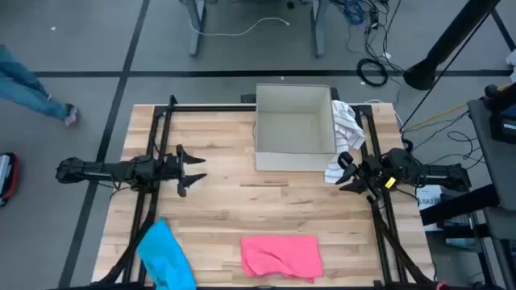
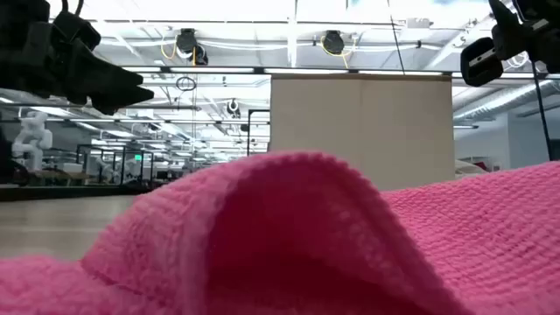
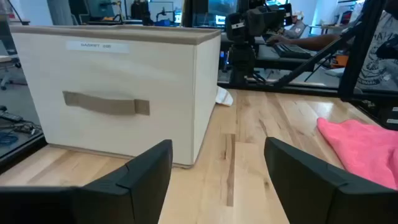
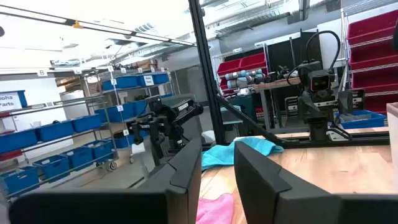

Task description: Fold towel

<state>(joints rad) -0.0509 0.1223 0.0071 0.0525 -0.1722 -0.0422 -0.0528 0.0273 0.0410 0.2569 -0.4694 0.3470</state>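
— Where is the pink towel [image 1: 281, 255] being seen?
— It is being seen lying flat-ish and rumpled at the table's near edge, roughly mid-width.
— And its state?
— A raised fold is being shown, with waffle-textured cloth.

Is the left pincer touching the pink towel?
Apart. The high view shows the left pincer open beside the box, with bare table between it and the pink towel.

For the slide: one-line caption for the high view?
Both arms idle above the table; pink towel folded over near the front edge, left gripper open.
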